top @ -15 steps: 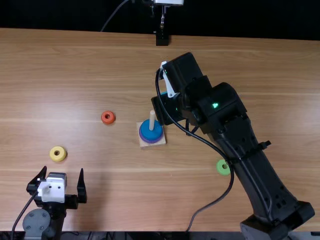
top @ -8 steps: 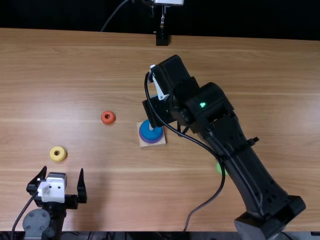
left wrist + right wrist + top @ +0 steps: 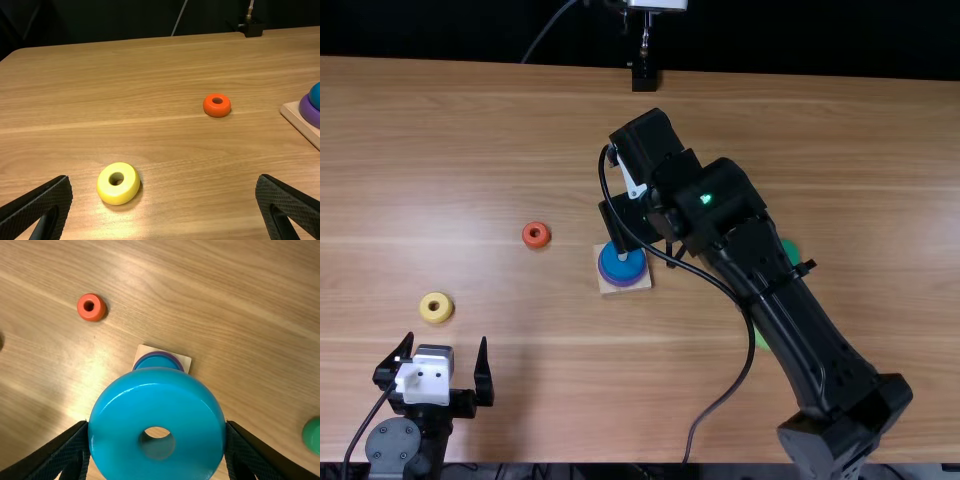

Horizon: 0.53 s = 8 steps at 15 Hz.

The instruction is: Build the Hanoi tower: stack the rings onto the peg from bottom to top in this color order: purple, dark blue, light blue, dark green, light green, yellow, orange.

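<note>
In the top view my right gripper (image 3: 630, 220) is over the peg's back side, its fingertips hidden. The right wrist view shows this gripper (image 3: 157, 426) shut on the light blue ring (image 3: 117, 415), above the peg base (image 3: 179, 358). On the base (image 3: 638, 288) lie the purple ring (image 3: 623, 283) and, on top of it, the dark blue ring (image 3: 618, 266). My left gripper (image 3: 445, 343) stands open at the near left; in its wrist view this gripper (image 3: 164, 178) holds nothing. Beyond it are the yellow ring (image 3: 109, 191) and orange ring (image 3: 212, 110).
The dark green ring (image 3: 791, 251) and light green ring (image 3: 761, 341) lie on the right side of the table (image 3: 880, 200), partly behind the right arm. A black stand (image 3: 644, 78) is at the table's far edge.
My right arm has shifted left, bringing its gripper closer to the peg, whose upright is now mostly covered. The dark green ring has come into sight beside the arm. The left arm has stayed still.
</note>
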Tool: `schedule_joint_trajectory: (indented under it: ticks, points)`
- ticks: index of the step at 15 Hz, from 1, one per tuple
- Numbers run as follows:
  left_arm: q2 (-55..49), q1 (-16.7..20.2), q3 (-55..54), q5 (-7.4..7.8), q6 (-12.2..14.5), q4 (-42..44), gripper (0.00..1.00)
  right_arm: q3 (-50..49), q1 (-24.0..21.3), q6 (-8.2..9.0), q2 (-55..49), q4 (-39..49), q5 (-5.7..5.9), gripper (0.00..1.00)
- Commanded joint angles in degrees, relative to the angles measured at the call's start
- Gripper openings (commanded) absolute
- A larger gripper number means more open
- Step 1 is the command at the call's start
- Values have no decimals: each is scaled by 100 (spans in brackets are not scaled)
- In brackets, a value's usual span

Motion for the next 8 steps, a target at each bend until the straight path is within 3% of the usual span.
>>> schedule_joint_trajectory:
  ticks: [1,8]
  points:
    - [-67,58,-604,54,4,-377,100,170,107,38,132,19,-34,0]
    - [-67,58,-604,54,4,-377,100,99,116,27,290,9,-23,0]
